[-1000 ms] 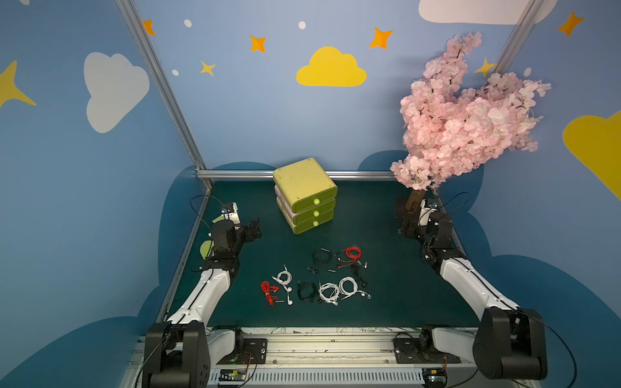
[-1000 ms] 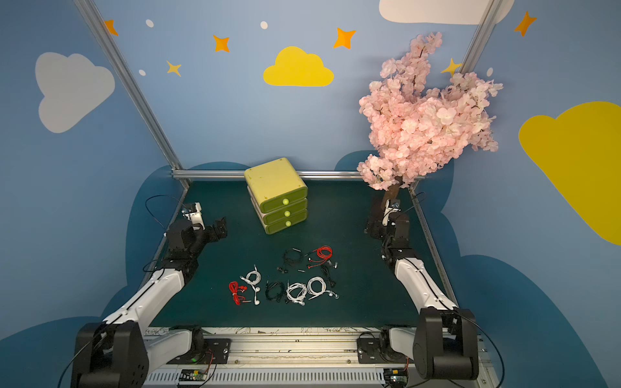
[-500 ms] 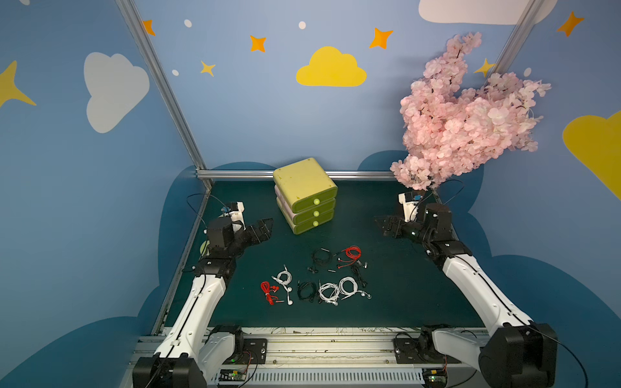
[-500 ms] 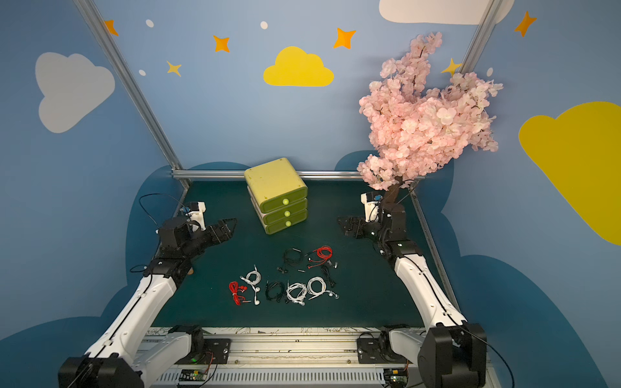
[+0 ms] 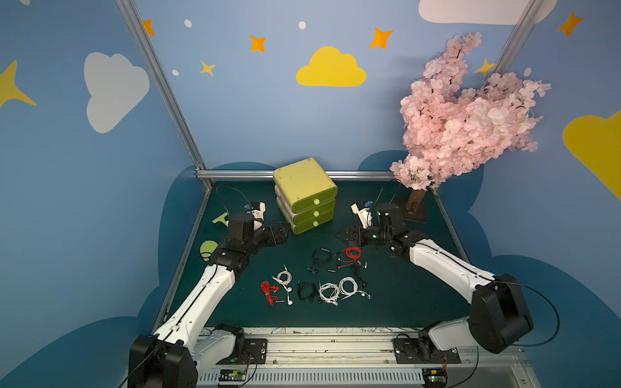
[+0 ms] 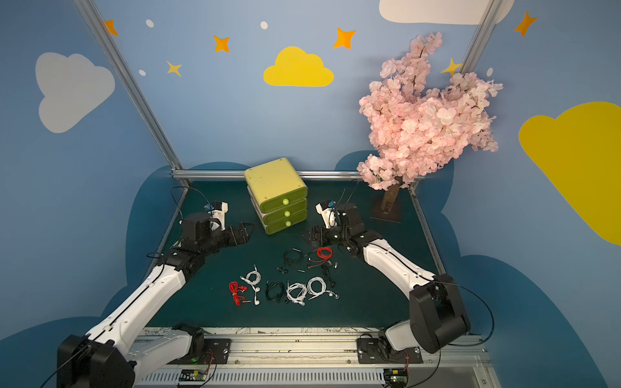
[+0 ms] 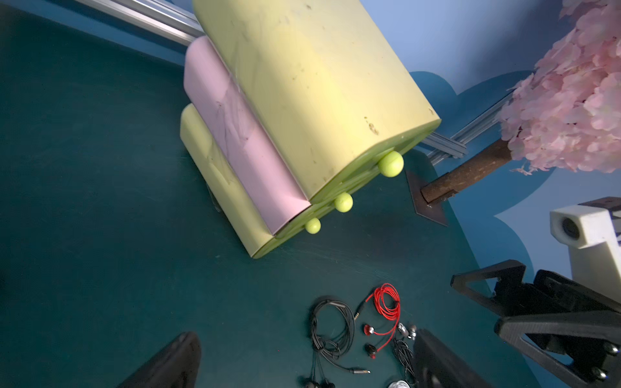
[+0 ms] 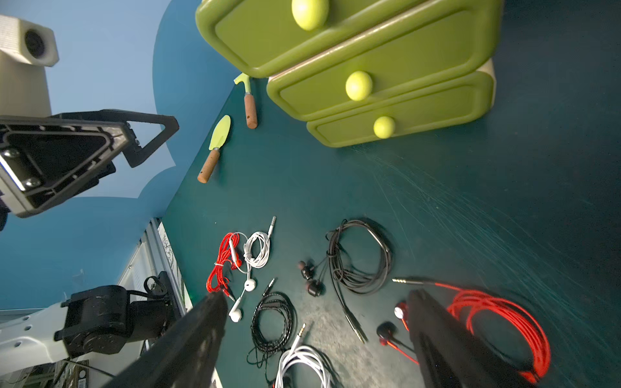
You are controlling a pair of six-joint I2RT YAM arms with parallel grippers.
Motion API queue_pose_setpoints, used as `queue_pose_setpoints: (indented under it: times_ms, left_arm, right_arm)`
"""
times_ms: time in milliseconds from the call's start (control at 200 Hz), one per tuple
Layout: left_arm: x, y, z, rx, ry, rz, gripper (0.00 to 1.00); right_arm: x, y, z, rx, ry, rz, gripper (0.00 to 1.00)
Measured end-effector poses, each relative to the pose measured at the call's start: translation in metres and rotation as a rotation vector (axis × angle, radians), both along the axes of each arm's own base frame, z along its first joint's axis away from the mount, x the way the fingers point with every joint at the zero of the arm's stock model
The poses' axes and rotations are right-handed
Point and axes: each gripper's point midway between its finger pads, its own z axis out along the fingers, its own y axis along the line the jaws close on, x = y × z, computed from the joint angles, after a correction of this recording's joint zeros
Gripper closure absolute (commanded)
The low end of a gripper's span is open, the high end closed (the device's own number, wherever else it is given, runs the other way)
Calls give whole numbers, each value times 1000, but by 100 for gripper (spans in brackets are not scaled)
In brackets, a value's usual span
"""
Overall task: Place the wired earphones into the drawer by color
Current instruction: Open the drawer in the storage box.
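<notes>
Both my arms are reaching in from the table's (image 5: 403,302) sides toward the green drawer unit (image 5: 304,188), closer than a second ago. My left hand (image 5: 284,232) and right hand (image 5: 344,235) are hanging open, holding nothing. The wired earphones (image 5: 353,253) are lying unmoved before the closed drawers.

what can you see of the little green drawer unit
The drawer unit is a yellow-green, plastic-looking chest of three stacked rounded tiers, the middle shell pink on its side. Each green drawer front carries a round pale knob; all three are shut. It stands upright, turned at an angle, at the back of the table, touching nothing else.
</notes>
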Motion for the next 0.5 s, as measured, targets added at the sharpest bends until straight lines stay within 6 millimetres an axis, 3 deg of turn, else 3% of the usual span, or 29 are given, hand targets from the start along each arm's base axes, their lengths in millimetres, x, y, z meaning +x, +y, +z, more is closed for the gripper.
queue_pose_setpoints:
  times_ms: [180,360,501]
  left_arm:
    - [18,3,2,40,-2,25,0]
    - [40,3,12,43,1,50,0]
    - [54,5,23,36,-3,74,0]
  right_arm:
    - [16,32,15,12,-19,11,18]
    - [45,58,32,29,-28,-36,28]
    - [65,71,34,13,-23,-79,33]
